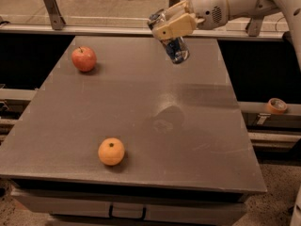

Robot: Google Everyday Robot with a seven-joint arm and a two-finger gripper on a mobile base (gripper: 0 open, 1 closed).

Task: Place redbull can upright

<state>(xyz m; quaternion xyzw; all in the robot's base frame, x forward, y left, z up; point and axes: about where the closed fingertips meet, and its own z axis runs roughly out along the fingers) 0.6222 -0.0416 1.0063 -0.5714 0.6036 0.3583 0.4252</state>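
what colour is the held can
Redbull can: silver and blue, in gripper above table's far side; camera view.

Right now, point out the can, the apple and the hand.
can (178, 51), camera view, its blue lower body
apple (84, 59), camera view, middle of its red skin
hand (161, 22), camera view, between its fingertips; shut on the can, above the table's (211, 126) far side

Nothing readable here, honestly. The can (178, 52) shows blue and silver patches, but I can't make out any lettering or logo on it. It sits tilted in the gripper (170, 25), whose fingers are closed around it, up above the far side of the table (141, 102). No legible print on the arm's white casing either.
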